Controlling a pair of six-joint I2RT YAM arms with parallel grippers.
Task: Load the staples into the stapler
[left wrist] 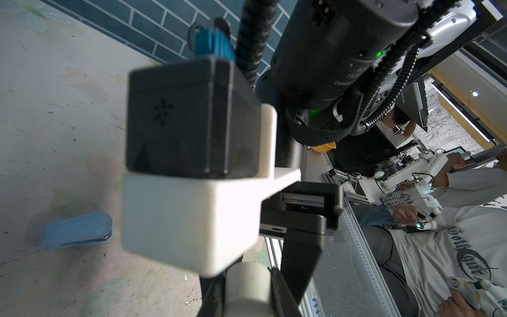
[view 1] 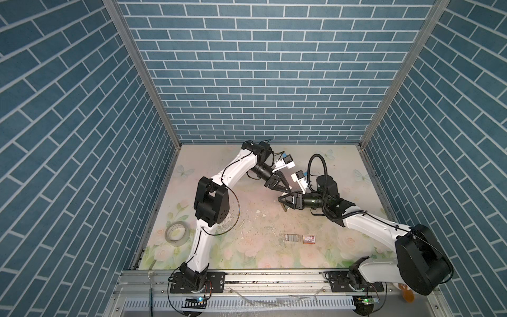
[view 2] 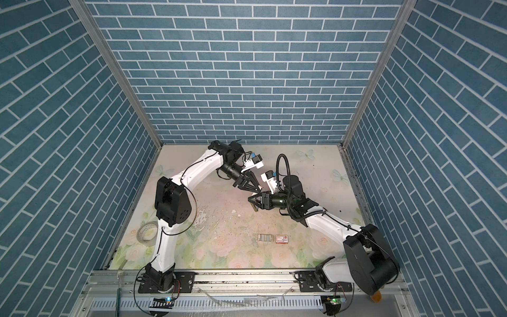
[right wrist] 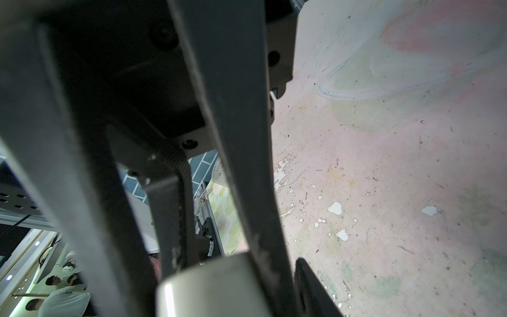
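The pale tray of silver-grey staples [view 1: 291, 237] lies flat, long side left to right in both top views. The left gripper [view 1: 287, 190] is pinched together; the right gripper [view 1: 282, 203], I can't tell.

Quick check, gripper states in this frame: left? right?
Left gripper: closed; whether it pinches anything cannot be told.
Right gripper: I can't tell whether it is open or closed; whether it is holding anything cannot be told either.
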